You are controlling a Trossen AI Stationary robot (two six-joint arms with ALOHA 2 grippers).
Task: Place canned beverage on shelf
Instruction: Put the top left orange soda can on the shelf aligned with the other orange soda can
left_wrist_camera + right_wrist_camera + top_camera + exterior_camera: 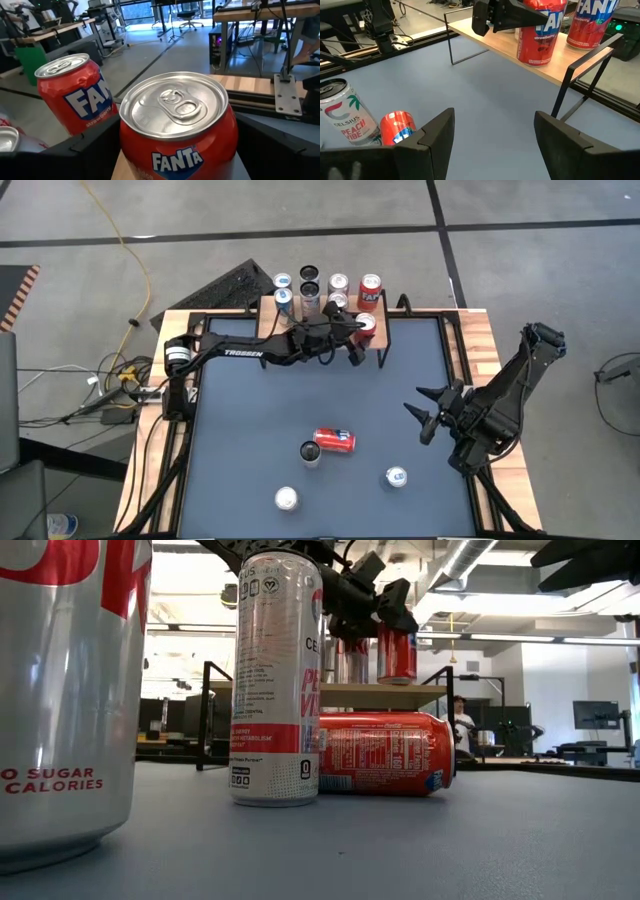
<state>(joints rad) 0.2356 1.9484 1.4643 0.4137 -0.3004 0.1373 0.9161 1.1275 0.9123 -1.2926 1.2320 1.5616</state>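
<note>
The left claw [358,332] hides much of the shelf [272,308] at the counter's [260,420] far edge. Its fingers stand spread either side of a red Fanta can [180,127], upright on the shelf's wooden top beside another Fanta can [75,92]. The right claw [425,415] waits released near the right edge; open counter lies between.
</note>
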